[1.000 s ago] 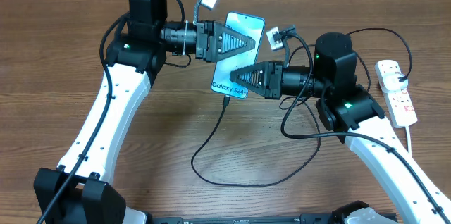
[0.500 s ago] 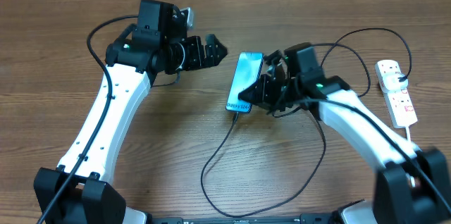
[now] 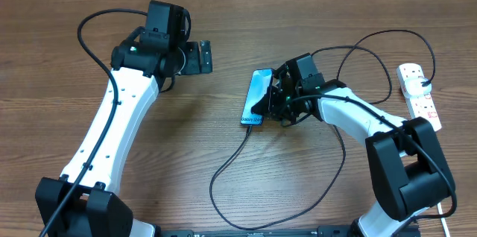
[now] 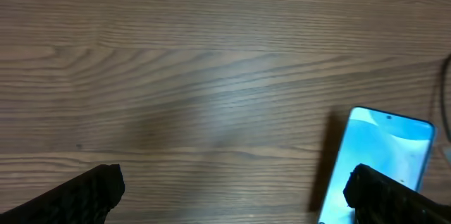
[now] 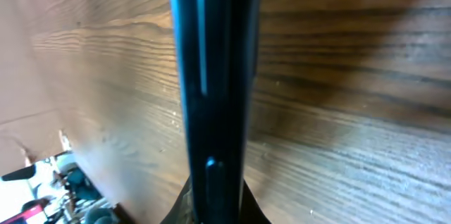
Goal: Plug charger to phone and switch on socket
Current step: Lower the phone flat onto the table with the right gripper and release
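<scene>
Wood bench [image 3: 223,13]: right tool [image 3: 272,103] clamped on phone [image 3: 257,97] edge, charger [image 3: 223,168] meeting its lower end; left tool [image 3: 203,57] wide open, empty.

The phone [image 3: 256,97] stands tilted on a long edge, its blue-white screen facing left. The charger [image 3: 215,177], a thin black cable, meets its near end and loops wide. The socket [image 3: 419,97], white with red switches, lies far right with a black plug in it.
</scene>
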